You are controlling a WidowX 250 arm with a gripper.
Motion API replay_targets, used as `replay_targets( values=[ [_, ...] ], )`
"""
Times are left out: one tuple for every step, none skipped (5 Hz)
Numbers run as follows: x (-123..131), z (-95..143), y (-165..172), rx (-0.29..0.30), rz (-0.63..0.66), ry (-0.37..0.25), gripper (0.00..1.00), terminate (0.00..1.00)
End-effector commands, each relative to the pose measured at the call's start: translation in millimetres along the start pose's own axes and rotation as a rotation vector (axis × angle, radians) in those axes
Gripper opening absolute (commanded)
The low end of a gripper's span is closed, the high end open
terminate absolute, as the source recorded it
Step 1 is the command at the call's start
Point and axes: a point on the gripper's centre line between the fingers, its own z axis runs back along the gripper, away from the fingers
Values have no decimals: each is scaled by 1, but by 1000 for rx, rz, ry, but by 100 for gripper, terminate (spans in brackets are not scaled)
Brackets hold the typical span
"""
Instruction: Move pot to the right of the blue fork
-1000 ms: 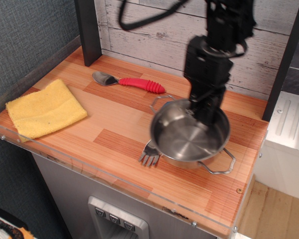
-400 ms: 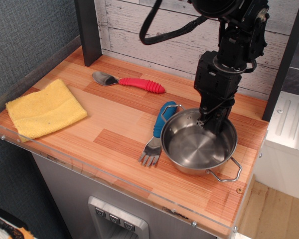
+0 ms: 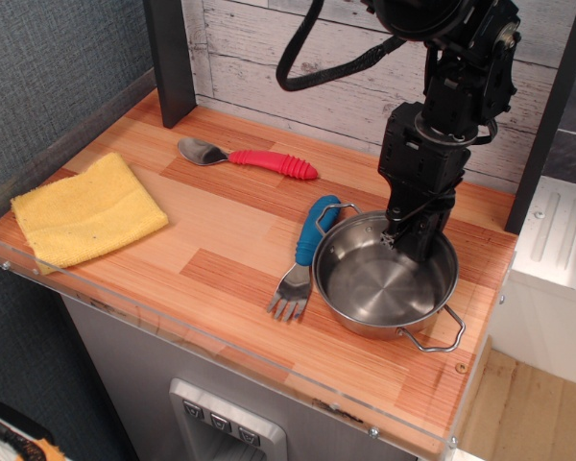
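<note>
The shiny steel pot rests on the wooden counter, right of the blue fork and touching or almost touching its handle. The fork lies with its metal tines pointing toward the front edge. My gripper reaches down from above at the pot's far rim. Its fingers straddle the rim and look closed on it. One wire loop handle points to the back left, the other to the front right.
A red-handled metal spoon lies at the back of the counter. A folded yellow cloth lies at the left. The counter's front edge has a clear plastic lip. A white plank wall stands behind.
The pot came down from above the fork and moved right, uncovering the blue handle. It now sits on the counter. Since the last earlier frame it has barely shifted.
</note>
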Motion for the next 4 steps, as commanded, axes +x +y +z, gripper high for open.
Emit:
replay_targets(
  values=[
    [-3,39,-5,-140,-44,-19,100,0],
    [4,63,-1,-227,-63,6,100,0],
    [21,86,12,-230,-83,-19,100,0],
    [33,102,28,-221,-237,-32,100,0]
  ],
)
